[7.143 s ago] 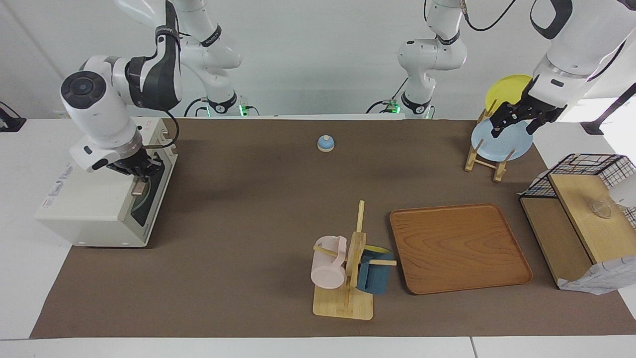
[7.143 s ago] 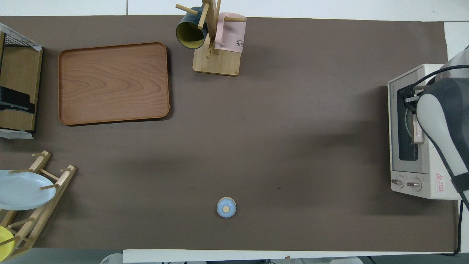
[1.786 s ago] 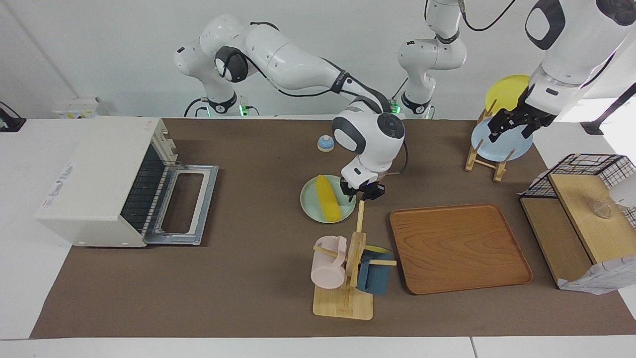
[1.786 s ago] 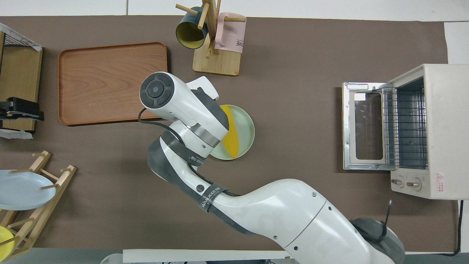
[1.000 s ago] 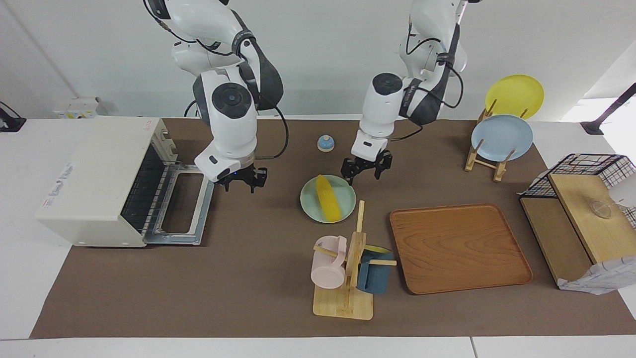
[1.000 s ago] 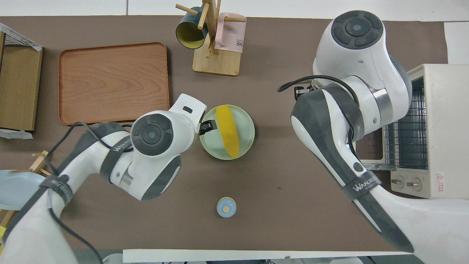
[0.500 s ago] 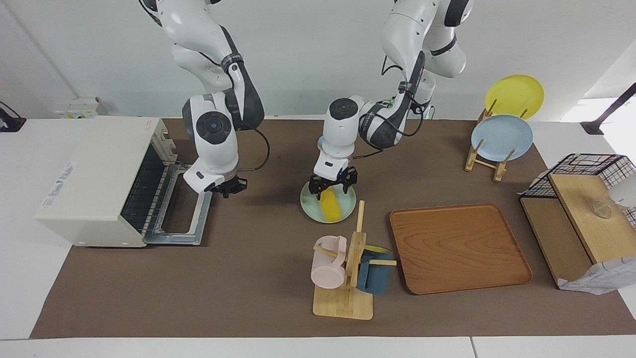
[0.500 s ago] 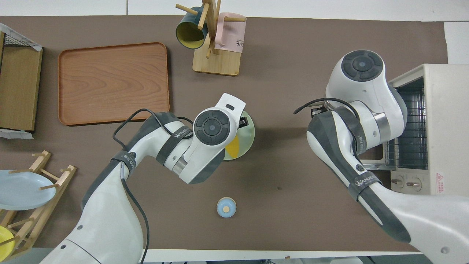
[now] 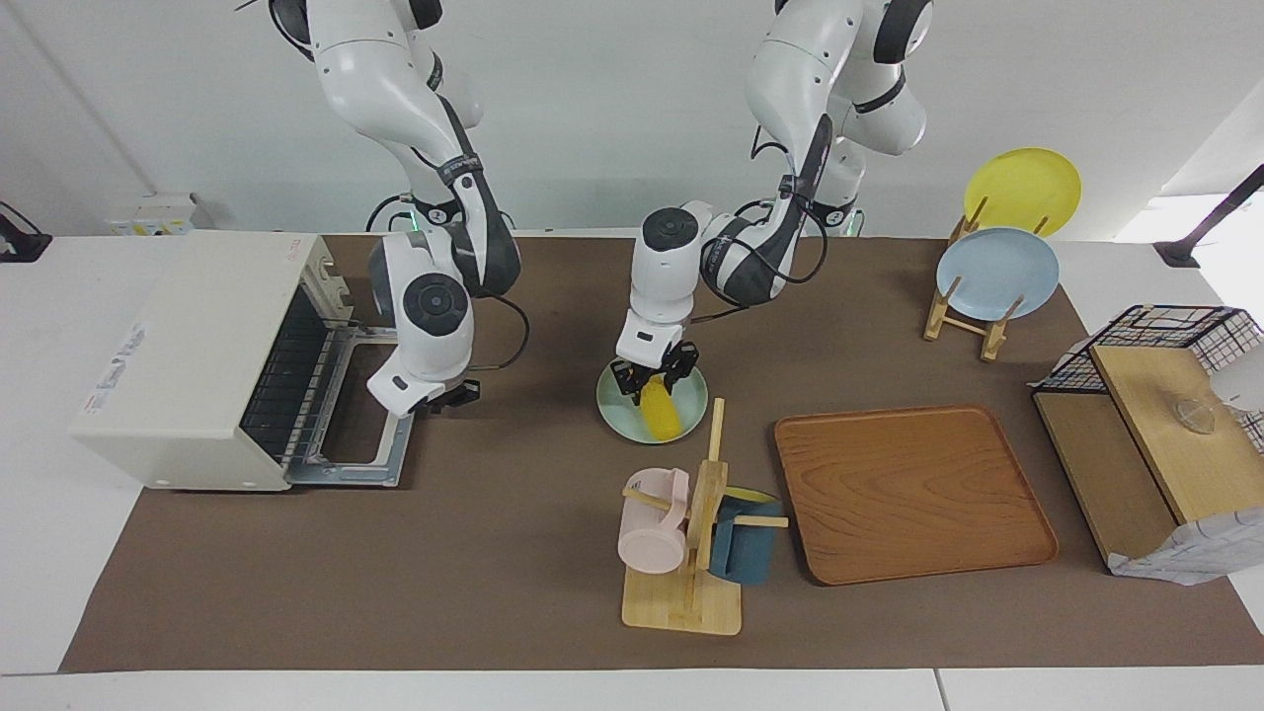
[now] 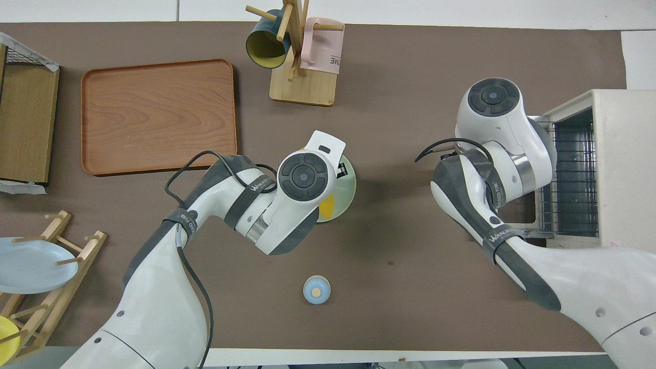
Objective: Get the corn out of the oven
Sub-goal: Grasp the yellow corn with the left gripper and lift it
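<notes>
My left pincer [image 9: 653,383] is clenched on the smooth, stiff corn [image 9: 660,415], probably light and slippery, so I grasp its thick middle.

The corn [image 9: 659,414], a smooth bright yellow cob, lies on a pale green plate [image 9: 686,402] near the middle of the desk, its middle clamped. The oven [image 9: 193,355], boxy and cream-white, stands at the desk's edge toward the right arm's end, its door [image 9: 348,420] folded down flat and its wire rack [image 10: 573,179] showing.
</notes>
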